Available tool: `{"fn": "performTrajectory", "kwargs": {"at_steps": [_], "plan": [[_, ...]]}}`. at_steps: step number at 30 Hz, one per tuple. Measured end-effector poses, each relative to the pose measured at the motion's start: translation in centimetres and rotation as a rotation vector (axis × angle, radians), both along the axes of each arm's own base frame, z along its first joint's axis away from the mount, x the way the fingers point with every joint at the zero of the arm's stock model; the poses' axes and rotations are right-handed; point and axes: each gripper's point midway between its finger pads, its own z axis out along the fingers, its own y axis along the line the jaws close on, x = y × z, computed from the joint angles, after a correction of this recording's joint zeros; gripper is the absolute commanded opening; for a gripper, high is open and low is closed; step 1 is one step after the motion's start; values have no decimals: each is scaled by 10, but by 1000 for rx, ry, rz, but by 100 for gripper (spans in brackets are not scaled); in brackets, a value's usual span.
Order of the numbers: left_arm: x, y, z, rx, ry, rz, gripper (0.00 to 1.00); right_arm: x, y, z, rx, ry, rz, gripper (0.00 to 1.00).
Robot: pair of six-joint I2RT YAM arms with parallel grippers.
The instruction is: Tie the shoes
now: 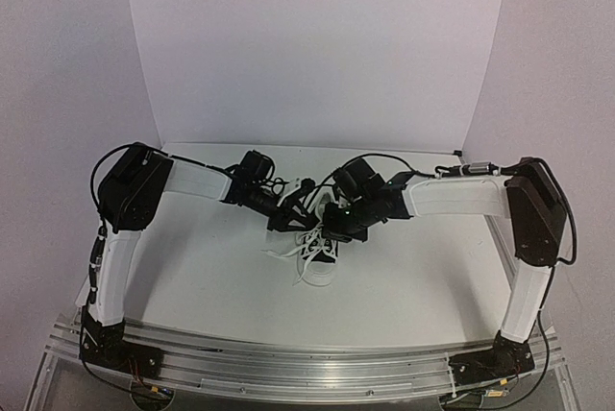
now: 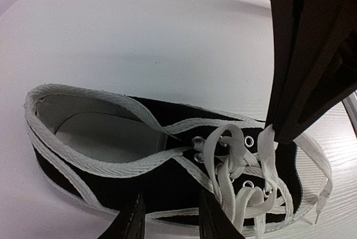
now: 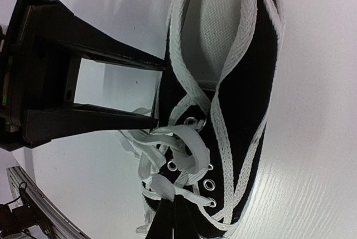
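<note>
The shoe [image 1: 320, 259] is a small black canvas sneaker with white trim and loose white laces, lying in the middle of the table. My right gripper [image 3: 175, 210] is shut over the eyelets, pinching a white lace [image 3: 163, 185] that rises to its tips. In the left wrist view the same lace [image 2: 268, 158] hangs from the right gripper [image 2: 277, 134]. My left gripper [image 2: 170, 221] stands open against the shoe's black side wall [image 2: 162, 186], fingers apart with nothing between them. From the right wrist, the left fingertips [image 3: 159, 62] reach the shoe's side near the collar.
A white table [image 1: 211, 267] carries the shoe, with a white backdrop [image 1: 317, 46] behind it. An aluminium rail [image 1: 307, 368] runs along the near edge between the arm bases. Both arms meet over the shoe, close together.
</note>
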Motion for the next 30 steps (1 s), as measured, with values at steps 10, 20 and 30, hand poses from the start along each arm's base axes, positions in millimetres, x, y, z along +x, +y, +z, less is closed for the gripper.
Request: {"fn": "performTrajectory", "kwargs": {"at_steps": [10, 20, 30], "plan": [[-10, 1, 0, -18, 30, -41, 41, 5, -2, -17, -11, 35, -33, 0], [-18, -4, 7, -41, 115, -40, 42, 12, -8, -18, -5, 46, -71, 0], [-19, -22, 20, -66, 167, -47, 16, 17, -9, -16, 7, 42, -78, 0]]}}
